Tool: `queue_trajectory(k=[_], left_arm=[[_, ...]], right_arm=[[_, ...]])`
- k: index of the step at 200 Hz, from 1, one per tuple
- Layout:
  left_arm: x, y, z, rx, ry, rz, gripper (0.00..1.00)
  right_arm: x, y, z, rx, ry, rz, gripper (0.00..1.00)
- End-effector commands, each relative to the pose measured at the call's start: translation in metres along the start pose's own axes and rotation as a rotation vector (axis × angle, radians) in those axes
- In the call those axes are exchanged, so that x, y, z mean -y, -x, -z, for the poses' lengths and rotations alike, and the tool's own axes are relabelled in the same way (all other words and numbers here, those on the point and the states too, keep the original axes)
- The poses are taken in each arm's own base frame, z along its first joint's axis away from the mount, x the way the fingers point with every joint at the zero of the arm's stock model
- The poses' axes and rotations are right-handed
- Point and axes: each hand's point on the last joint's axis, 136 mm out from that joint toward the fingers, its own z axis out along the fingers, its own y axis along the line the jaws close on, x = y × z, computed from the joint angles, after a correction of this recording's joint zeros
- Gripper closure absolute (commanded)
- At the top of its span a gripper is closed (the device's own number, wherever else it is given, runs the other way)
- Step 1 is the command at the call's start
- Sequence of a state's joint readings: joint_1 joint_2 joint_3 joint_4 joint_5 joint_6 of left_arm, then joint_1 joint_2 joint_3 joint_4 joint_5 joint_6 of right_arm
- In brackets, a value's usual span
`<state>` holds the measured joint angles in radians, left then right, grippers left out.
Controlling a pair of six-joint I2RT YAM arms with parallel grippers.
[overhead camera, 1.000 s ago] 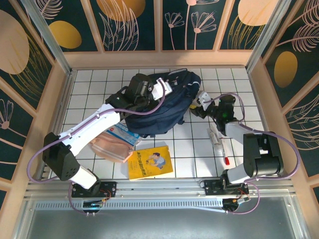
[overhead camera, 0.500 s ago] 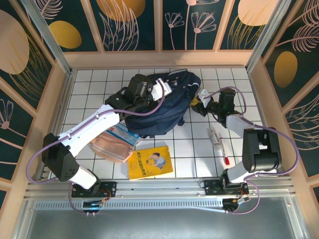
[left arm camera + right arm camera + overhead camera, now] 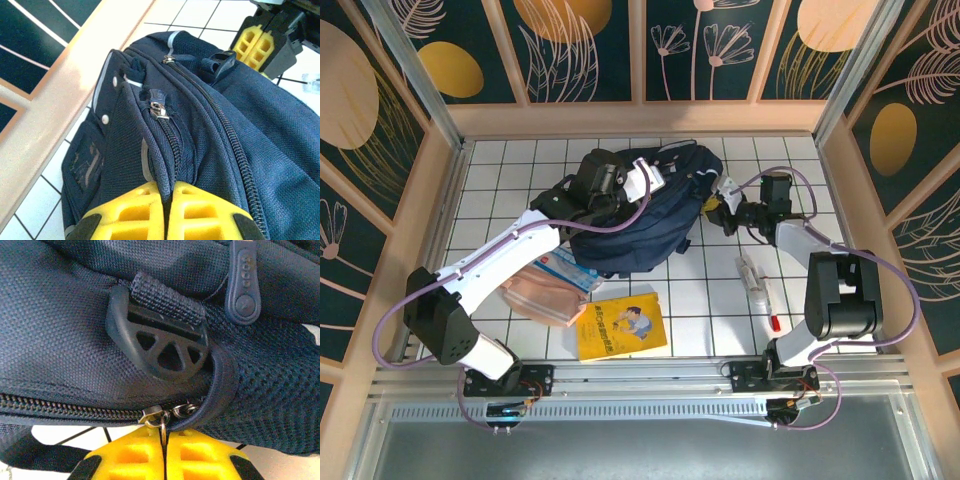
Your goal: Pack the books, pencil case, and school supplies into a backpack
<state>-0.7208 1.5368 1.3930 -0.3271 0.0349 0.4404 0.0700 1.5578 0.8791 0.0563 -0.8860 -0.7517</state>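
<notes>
Where the large navy-blue fabric backpack (image 3: 660,220) lies on its side on the far half of the white tiled table (image 3: 500,190), an arm meets it from each end. The left arm covers much of its left end in the overhead view.

Left hand (image 3: 168,195): its yellow pads are pressed together at the bottom edge of the left wrist view. They pinch the ridge of fabric beside a closed zipper, and the frame cuts off how much cloth is caught.

Right hand (image 3: 163,440): its pads are likewise closed tight, with a thin metal zipper pull (image 3: 162,420) running down into the seam between them. The slider sits at the end of a zipped-up track, just under a black plastic strap buckle (image 3: 160,342). Every zipper in view looks closed, but whether any compartment is open cannot be told.

Nearer the arm bases, the thin yellow paperback book (image 3: 622,327) with a cartoon figure lies flat and face up, its lettering too small to read. Just left of it, a peach soft pouch (image 3: 542,297) lies partly under the left forearm. A light-blue and white packet (image 3: 568,268) rests on its far edge, also half hidden.

On the right side, a whitish tube-like stick (image 3: 752,272) and a short red pen (image 3: 774,318) lie near each other beside the right arm, apart from the backpack. The pen's red shows plainly at its near tip alone.
</notes>
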Motion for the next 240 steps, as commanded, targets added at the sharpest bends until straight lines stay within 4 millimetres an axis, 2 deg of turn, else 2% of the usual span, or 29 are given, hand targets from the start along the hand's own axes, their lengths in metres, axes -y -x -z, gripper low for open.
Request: queue_trajectory(k=[1, 43, 61, 91, 116, 143, 179, 191, 194, 215, 240], left_arm=[[-0.036, 0.052, 0.024, 0.18, 0.168, 0.003, 1.0], [-0.05, 0.028, 0.011, 0.096, 0.265, 0.076, 1.0], [-0.048, 0.022, 0.003, 0.065, 0.255, 0.124, 1.0], [-0.021, 0.01, -0.019, 0.003, 0.153, 0.147, 1.0], [-0.004, 0.008, -0.025, 0.016, 0.122, 0.204, 1.0], [0.013, 0.006, -0.033, 0.029, 0.074, 0.291, 1.0], [0.003, 0.007, -0.045, 0.004, 0.122, 0.48, 1.0], [-0.009, 0.012, -0.046, 0.001, 0.178, 0.563, 1.0], [-0.008, 0.006, -0.056, -0.028, 0.184, 0.573, 1.0], [-0.015, 0.005, -0.074, -0.109, 0.224, 0.624, 1.0], [-0.011, 0.011, -0.093, -0.161, 0.196, 0.694, 1.0]], right_arm=[[-0.007, 0.003, 0.006, -0.006, 0.043, -0.027, 1.0], [-0.015, -0.002, 0.016, -0.096, 0.007, -0.052, 1.0], [-0.028, -0.001, 0.013, -0.156, 0.013, -0.018, 1.0], [-0.058, 0.015, 0.005, -0.184, 0.095, 0.014, 1.0], [-0.091, 0.029, -0.001, -0.161, 0.196, 0.016, 1.0], [-0.108, 0.042, -0.007, -0.112, 0.252, -0.02, 1.0], [-0.129, 0.043, -0.019, -0.155, 0.304, -0.026, 1.0], [-0.131, 0.044, -0.02, -0.171, 0.304, -0.031, 1.0], [-0.132, 0.045, -0.019, -0.171, 0.308, -0.025, 1.0], [-0.149, 0.058, -0.01, -0.161, 0.341, -0.011, 1.0], [-0.151, 0.071, -0.007, -0.129, 0.323, -0.078, 1.0]])
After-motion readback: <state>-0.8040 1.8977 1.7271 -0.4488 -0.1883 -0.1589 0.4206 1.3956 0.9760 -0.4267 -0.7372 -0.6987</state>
